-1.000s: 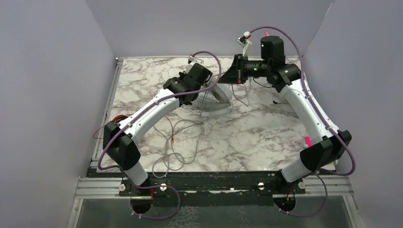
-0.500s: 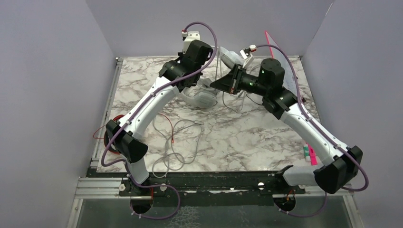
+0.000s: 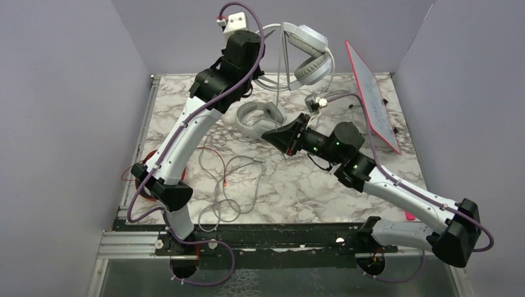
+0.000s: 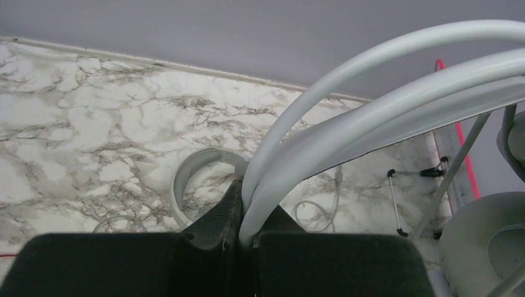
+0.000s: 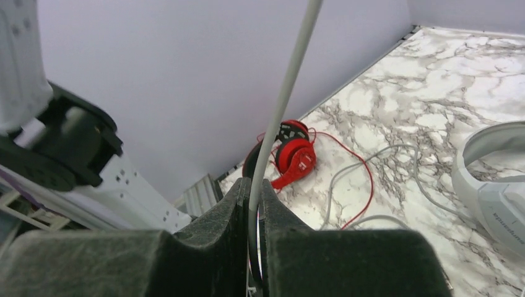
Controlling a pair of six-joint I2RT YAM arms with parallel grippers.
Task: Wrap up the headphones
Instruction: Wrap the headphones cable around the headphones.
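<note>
Top external view. Item: light grey headset (image 3: 308, 57), held aloft over the far edge of the marble tabletop (image 3: 347, 179) by the left gripper (image 4: 249, 213), whose fingers are clamped on the headband. Its grey cable (image 5: 280, 111) is hung straight down to the right gripper (image 5: 255, 192), lower and nearer. There the fingers are drawn nearly together with the cable between them; whether tightly or slackly cannot be told. White headset (image 3: 260, 117): laid on the table beneath. Red-and-black headset (image 5: 292, 154): laid at the near left, beside the left arm's base. Step judged in hand: winding under way, a strand of cable already across the headband. Next move: cable to be led round the headband under tension, with the band kept fixed.
</note>
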